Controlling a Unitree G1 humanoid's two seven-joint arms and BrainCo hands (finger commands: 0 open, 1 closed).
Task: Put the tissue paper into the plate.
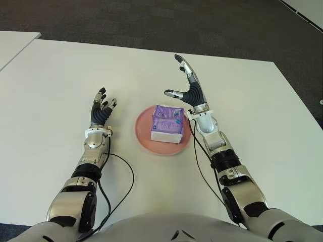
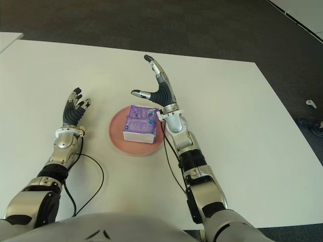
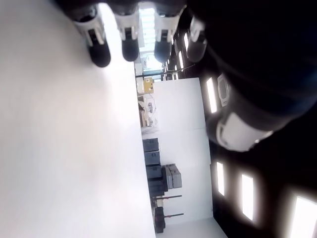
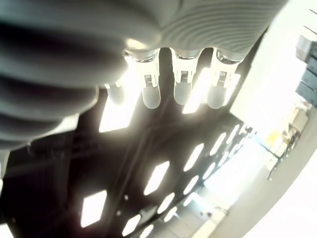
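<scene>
Pink plate sits at centre of the white table. Tissue pack, purple wrapper, lies inside the plate, toward its right half, flat. Right hand is raised just above and right of the plate, upper centre of frame; fingers extended, thumb spread out to the left, grasping nothing, clear of the pack. Left hand shows left of the plate, fingers upward and relaxed, empty.

Silver arms w/ black joints, black cables; each robot hand dark grey w/ black-tipped silver fingers.
</scene>
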